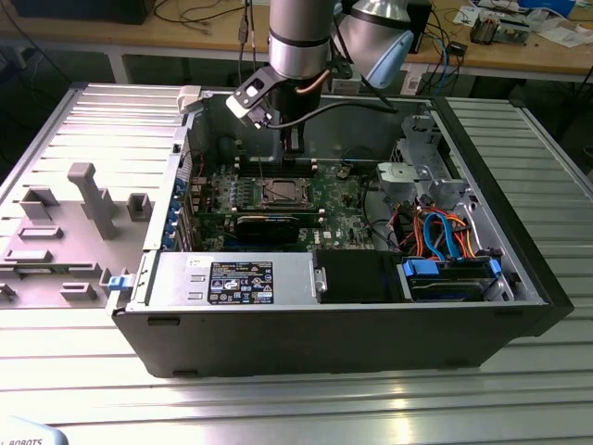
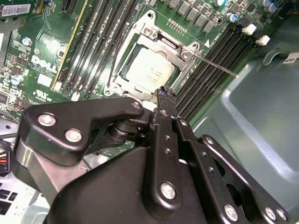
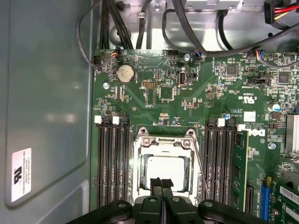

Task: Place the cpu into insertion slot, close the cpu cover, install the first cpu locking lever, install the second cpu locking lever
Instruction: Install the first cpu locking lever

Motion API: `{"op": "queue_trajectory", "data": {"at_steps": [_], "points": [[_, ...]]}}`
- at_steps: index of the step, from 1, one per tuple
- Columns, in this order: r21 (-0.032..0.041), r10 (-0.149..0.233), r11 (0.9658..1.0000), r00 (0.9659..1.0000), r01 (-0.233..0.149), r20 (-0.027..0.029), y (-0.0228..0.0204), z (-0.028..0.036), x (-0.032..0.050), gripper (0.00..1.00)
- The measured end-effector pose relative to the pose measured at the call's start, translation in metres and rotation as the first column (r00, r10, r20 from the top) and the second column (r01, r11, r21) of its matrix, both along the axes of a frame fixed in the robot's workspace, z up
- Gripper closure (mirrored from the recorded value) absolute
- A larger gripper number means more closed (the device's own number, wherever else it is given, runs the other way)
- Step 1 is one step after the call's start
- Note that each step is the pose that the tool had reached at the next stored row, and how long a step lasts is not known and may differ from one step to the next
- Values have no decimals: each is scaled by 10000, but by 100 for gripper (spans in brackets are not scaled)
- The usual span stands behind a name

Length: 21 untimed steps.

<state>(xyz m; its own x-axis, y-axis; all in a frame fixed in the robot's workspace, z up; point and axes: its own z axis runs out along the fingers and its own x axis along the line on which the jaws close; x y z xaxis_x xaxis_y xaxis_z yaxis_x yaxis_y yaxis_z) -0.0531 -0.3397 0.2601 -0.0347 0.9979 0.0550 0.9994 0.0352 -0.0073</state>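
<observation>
closest in, my gripper (image 3: 161, 182) is pinched together on nothing, tips just over the cpu (image 3: 164, 169). it sits in the insertion slot (image 3: 164, 136) under the flat cpu cover (image 3: 139, 170). a thin lever (image 3: 201, 168) runs alongside.

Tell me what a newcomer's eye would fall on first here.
The silver cpu sits in the insertion slot, framed by the cpu cover, amid the green board. The black pincer, shut, hangs over its edge. In the exterior view the arm reaches into the open computer case.
</observation>
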Motion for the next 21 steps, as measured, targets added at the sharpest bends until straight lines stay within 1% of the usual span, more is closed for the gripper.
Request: {"op": "queue_trajectory", "data": {"at_steps": [6, 9, 10, 13, 17, 21], "points": [[-4, 2, 10000, 10000, -2, -3, -7, 4, 0, 89], [-2, 1, 10000, 10000, -1, -2, -34, 2, 0, 89], [-2, 0, 10000, 10000, 0, -2, -50, 2, 0, 89], [3, 23, 10000, 10000, -23, -1, -61, 2, 0, 89], [1, 507, 9987, 9987, -507, -2, -65, 3, 0, 89], [3, 923, 9957, 9957, -923, -2, -66, 3, 0, 89]]}}
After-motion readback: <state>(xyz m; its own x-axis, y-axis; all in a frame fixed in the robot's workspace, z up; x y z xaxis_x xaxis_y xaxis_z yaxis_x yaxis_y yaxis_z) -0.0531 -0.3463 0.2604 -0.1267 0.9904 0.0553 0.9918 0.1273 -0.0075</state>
